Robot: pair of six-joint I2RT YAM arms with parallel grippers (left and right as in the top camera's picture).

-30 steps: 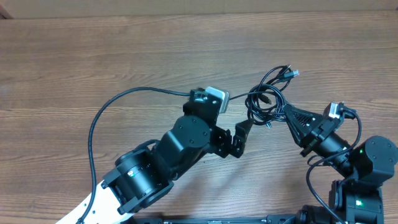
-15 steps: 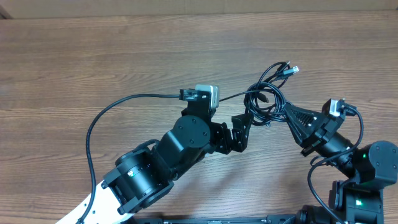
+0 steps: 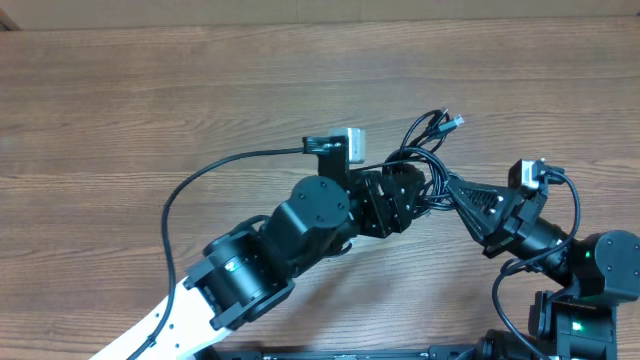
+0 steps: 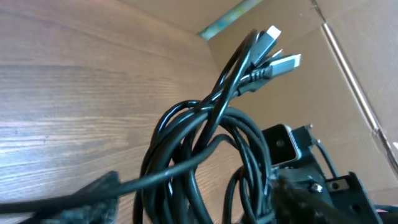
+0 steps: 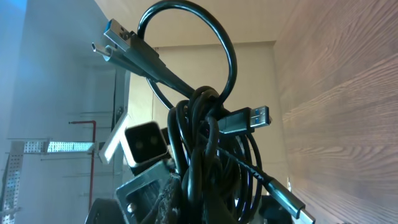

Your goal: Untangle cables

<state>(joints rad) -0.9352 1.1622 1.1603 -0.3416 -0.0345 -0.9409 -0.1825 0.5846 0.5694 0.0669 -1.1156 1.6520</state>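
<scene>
Nothing is freed yet: the cables [image 3: 428, 158] form one knot, the right gripper [image 3: 448, 185] pinching it from four o'clock, while I cannot tell the left gripper's [image 3: 405, 186] grip at eight o'clock.

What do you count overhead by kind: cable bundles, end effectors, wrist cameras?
tangled cable bundle: 1
end effectors: 2 (left end effector, right end effector)
wrist cameras: 2 (left wrist camera, right wrist camera)
Total: 5

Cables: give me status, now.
Right claw shut on cables. Left claw pressed against them, grip unclear. Strands knotted, plugs poking out. Both arms crowded at the bundle.
</scene>
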